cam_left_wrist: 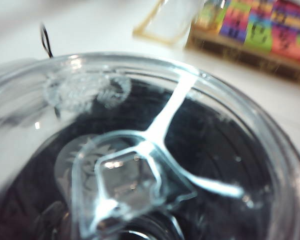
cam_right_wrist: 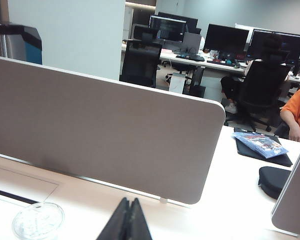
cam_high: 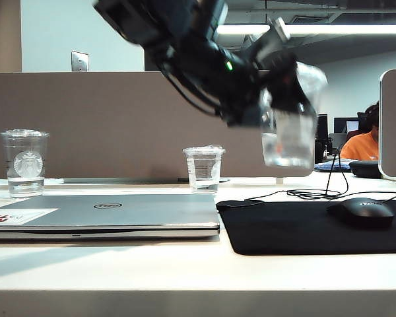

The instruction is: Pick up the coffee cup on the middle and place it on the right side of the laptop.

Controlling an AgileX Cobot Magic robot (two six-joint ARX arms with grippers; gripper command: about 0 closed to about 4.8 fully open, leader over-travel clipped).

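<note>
coffee cup [cam_high: 292,125] above mouse pad [cam_high: 303,228]

The left arm [cam_high: 204,53] is glossy black with dark cables and a green light.

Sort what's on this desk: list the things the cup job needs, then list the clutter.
Job:
- coffee cup, held in the air over the mouse pad by the left gripper
- laptop, closed

Clutter:
- Starbucks cup, far left
- small clear cup, behind the laptop
- mouse on the mouse pad
- right gripper, jaws closed, empty
</note>
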